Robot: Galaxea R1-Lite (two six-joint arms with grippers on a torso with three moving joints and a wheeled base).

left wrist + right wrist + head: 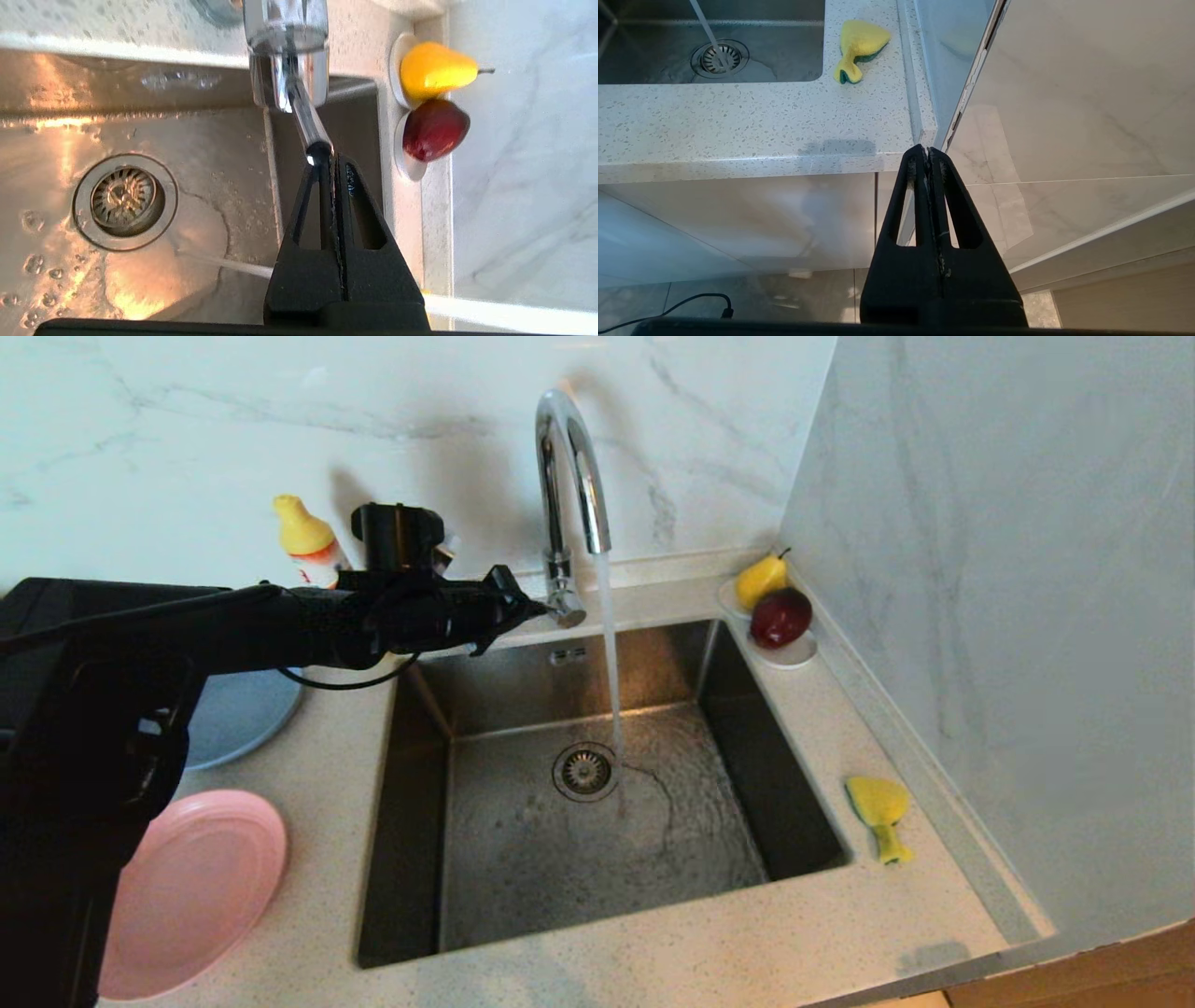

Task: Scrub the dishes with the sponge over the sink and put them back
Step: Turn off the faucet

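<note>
Left gripper (534, 608) closed and empty, tips at tap (569, 476) lever over running sink (597, 784); right gripper (928, 151) closed, parked above counter (794, 933) height; sponge (880, 814) right of sink; plates (191, 887) left.

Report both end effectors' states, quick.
Left end effector: shut, holding nothing, tips at the tap lever above the sink.
Right end effector: shut, empty, parked above countertop height.
</note>
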